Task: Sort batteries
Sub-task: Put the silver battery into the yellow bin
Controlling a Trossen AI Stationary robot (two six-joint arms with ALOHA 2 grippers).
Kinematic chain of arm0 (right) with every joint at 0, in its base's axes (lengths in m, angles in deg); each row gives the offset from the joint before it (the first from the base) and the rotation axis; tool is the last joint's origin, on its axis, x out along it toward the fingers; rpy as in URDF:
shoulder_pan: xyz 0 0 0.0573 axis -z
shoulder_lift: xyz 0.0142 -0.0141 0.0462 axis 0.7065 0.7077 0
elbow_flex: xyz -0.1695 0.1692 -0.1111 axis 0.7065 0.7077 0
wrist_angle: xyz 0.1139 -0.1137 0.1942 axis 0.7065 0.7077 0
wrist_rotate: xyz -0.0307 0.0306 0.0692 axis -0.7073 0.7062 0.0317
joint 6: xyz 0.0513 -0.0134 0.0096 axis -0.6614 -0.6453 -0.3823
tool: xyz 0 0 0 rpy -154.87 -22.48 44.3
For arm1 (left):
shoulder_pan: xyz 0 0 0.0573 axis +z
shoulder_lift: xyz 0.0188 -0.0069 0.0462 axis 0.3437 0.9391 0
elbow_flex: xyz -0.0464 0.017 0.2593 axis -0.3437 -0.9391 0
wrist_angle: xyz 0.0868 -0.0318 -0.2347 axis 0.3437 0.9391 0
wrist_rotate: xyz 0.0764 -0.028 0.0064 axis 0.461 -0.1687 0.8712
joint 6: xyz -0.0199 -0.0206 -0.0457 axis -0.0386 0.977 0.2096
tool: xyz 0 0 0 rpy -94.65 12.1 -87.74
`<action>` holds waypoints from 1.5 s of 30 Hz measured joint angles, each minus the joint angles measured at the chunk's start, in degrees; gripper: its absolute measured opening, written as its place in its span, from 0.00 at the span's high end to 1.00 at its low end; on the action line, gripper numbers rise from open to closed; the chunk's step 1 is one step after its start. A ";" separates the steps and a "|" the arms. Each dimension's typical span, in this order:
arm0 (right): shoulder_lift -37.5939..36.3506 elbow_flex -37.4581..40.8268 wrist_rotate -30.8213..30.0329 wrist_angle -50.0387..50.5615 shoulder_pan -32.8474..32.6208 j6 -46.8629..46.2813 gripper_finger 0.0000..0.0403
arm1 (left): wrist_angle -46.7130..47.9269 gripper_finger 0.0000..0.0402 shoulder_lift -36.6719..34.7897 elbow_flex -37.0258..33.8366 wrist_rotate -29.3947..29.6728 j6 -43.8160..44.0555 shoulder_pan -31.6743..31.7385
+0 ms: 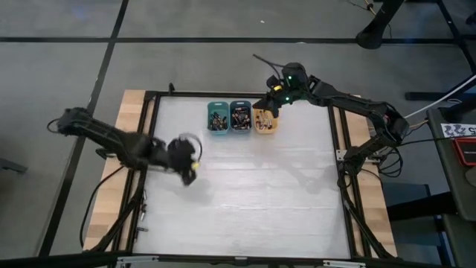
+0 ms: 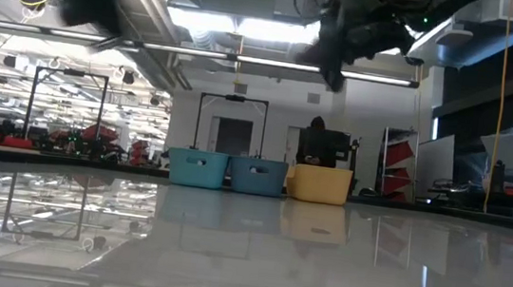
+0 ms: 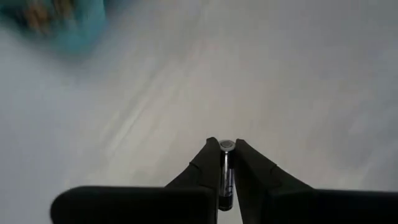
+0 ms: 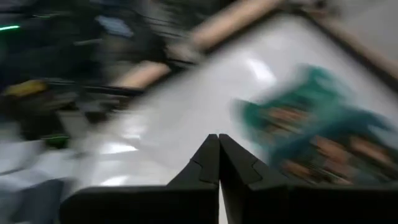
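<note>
One slim battery point(image 3: 226, 177), dark with a silvery end cap, sits clamped between the left gripper's point(image 3: 227, 149) matte black fingers above the glossy white table point(image 1: 253, 186). The right gripper point(image 4: 219, 142), pressed together empty, hovers near the orange bin point(image 1: 265, 120) beside two rounded bluish bins.

No text, label, brand, number or sign can be read in any of the views. A black-and-white patterned marker point(image 1: 459, 130) lies at the right edge of the high view, but it carries no legible characters. The far room in the low view is too small and dim to give any wording.
</note>
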 joint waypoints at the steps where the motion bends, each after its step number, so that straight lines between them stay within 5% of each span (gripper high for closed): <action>1: 0.00 0.74 5.13 -3.72 0.15 -1.94 1.00 | -3.38 0.95 -1.58 0.00 0.52 -1.58 2.43; 4: -0.07 2.57 12.25 -13.11 -1.66 -7.53 1.00 | -15.48 0.96 -5.90 0.00 0.73 -7.20 9.18; 11: -0.02 4.46 6.16 -24.04 -9.84 -10.70 0.93 | -38.91 0.95 -10.43 0.09 0.07 -18.22 18.99; 20: -0.02 2.93 4.64 -33.81 -14.75 -14.88 0.57 | -54.09 0.95 -4.66 0.07 -3.74 -19.68 23.00; 29: -0.02 2.85 6.75 -29.69 -15.01 -17.35 0.33 | -62.92 0.96 0.57 0.02 -6.09 -19.42 24.82; 45: -0.11 2.82 2.46 -33.26 -16.59 -16.84 0.31 | -62.61 0.95 0.93 -0.35 -8.67 -17.42 25.76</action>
